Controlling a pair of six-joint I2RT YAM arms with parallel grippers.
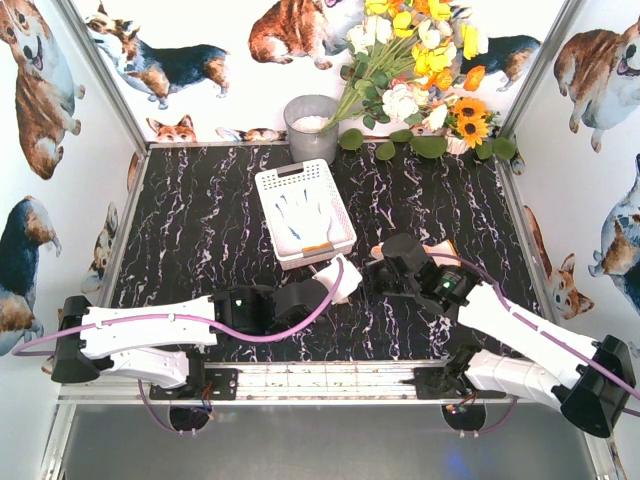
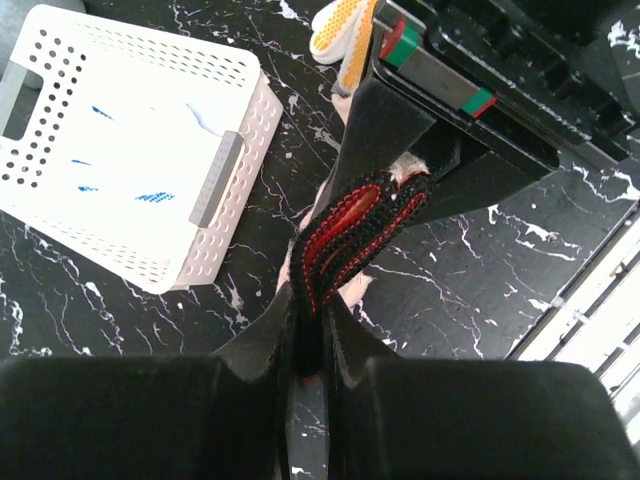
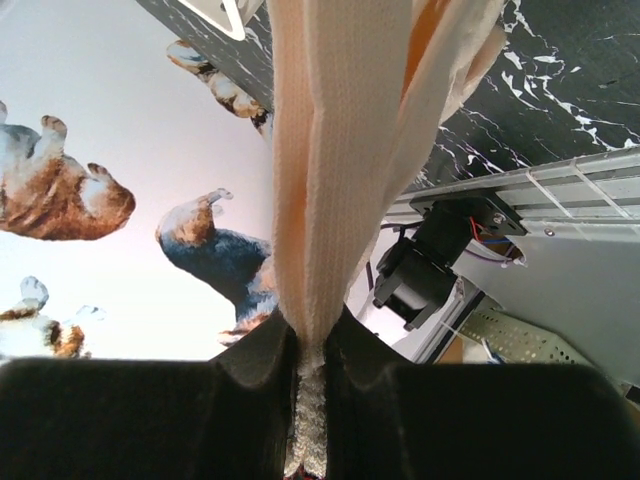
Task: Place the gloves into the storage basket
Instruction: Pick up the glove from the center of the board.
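The storage basket (image 1: pixel 276 184) (image 2: pixel 219 178) stands mid-table with a white, blue-marked glove (image 1: pixel 303 216) lying in it. Just in front of it, my left gripper (image 1: pixel 322 288) (image 2: pixel 311 300) is shut on the black, red-stitched hem (image 2: pixel 352 222) of a pale glove (image 1: pixel 345 278). My right gripper (image 1: pixel 386 264) (image 3: pixel 312 335) faces it close by and is shut on a cream glove (image 3: pixel 340 150), which stretches away from its jaws with orange showing in the folds. A yellow glove piece (image 2: pixel 335 30) shows beside the right gripper's body.
A grey round pot (image 1: pixel 310 125) stands behind the basket, with a bunch of flowers (image 1: pixel 420 60) at the back right. Corgi-print walls close in three sides. A metal rail (image 1: pixel 330 378) runs along the near edge.
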